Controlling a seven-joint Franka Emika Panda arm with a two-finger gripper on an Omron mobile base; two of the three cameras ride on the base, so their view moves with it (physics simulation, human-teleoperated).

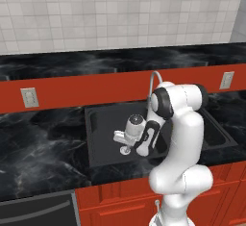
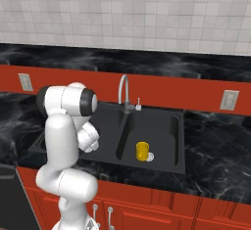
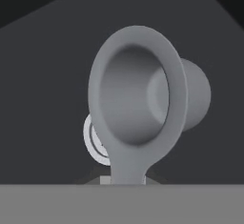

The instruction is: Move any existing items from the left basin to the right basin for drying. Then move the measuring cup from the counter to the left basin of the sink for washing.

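Claw (image 1: 121,138) closed on the handle of the measuring cup (image 3: 138,92), low inside the left basin (image 1: 103,124). The grip sits at the far end of the handle, so the bowl hangs clear ahead of the fingers. That looks deliberate: it keeps the bowl free to be set on the basin floor without the claw touching down first.

Hand view: cup's long axis runs from the claw forward, handle toward the camera, bowl beyond it. The open mouth faces back toward the hand, so the cup is upright rather than tipped on its side. Round silver drain (image 3: 93,139) shows just behind the bowl's rim, so the cup hovers over or near the basin's middle; contact with the floor cannot be told.

Yellow mug (image 2: 142,151) stands upright in the right basin (image 2: 164,128), beside that basin's drain. First part of the task reads as done.

Judgement: remaining step is release and withdrawal.
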